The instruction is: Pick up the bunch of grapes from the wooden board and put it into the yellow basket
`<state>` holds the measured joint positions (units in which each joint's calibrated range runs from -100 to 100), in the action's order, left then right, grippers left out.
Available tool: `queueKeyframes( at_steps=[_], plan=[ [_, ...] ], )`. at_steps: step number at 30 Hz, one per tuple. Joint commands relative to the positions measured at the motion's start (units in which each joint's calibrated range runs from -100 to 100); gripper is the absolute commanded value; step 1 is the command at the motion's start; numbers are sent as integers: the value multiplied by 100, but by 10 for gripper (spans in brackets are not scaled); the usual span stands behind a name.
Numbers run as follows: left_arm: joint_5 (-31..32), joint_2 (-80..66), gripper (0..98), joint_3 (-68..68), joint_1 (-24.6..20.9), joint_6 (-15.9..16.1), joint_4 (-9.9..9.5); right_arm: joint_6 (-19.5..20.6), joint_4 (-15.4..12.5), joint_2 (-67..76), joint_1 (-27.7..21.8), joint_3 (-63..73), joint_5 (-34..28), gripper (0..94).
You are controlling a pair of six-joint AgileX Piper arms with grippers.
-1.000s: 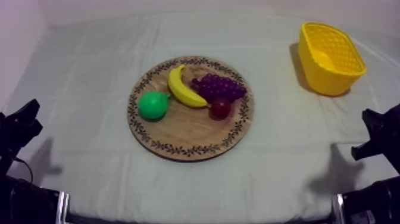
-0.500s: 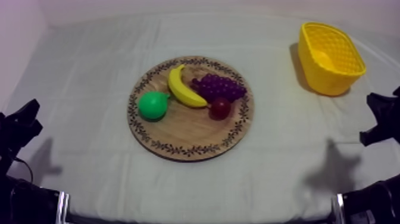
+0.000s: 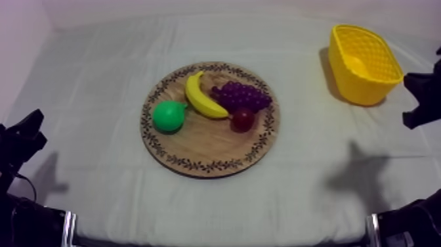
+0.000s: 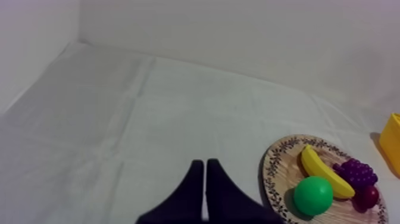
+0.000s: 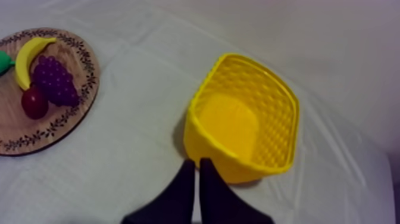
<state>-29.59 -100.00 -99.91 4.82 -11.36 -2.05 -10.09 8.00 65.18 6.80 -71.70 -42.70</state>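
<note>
The purple bunch of grapes (image 3: 241, 96) lies on the round wooden board (image 3: 203, 141) between a banana (image 3: 203, 97) and a small red fruit (image 3: 243, 119). The yellow basket (image 3: 364, 64) stands empty at the back right. My right gripper (image 3: 421, 100) hangs at the table's right edge, just beside the basket. In the right wrist view its fingers lie together as a wedge (image 5: 196, 162) just short of the basket (image 5: 244, 128), with the grapes (image 5: 55, 80) far off on the board (image 5: 12, 125). My left gripper (image 4: 204, 162) is shut on nothing, resting low at the left (image 3: 23, 139).
A green pear (image 3: 169, 115) sits on the board's left part, also seen in the left wrist view (image 4: 313, 195) beside the banana (image 4: 321, 173). Bare cloth stretches between board and basket. The right arm's shadow (image 3: 357, 174) falls on the cloth.
My right gripper has risen and moved back along the right edge, toward the basket; its shadow slid the same way. The left arm and the fruit stayed put.
</note>
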Motion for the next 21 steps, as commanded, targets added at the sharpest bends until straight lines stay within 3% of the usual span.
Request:
queueKeyframes(
  at_steps=[1, 21],
  plan=[
    [1, 0, 1, 2, 0, -3, -2, -23, 17, -276, 75, 330, -129, 4],
    [1, 0, 1, 2, 0, -4, -2, -141, 141, -2267, 920, 2686, -1373, 4]
  ],
)
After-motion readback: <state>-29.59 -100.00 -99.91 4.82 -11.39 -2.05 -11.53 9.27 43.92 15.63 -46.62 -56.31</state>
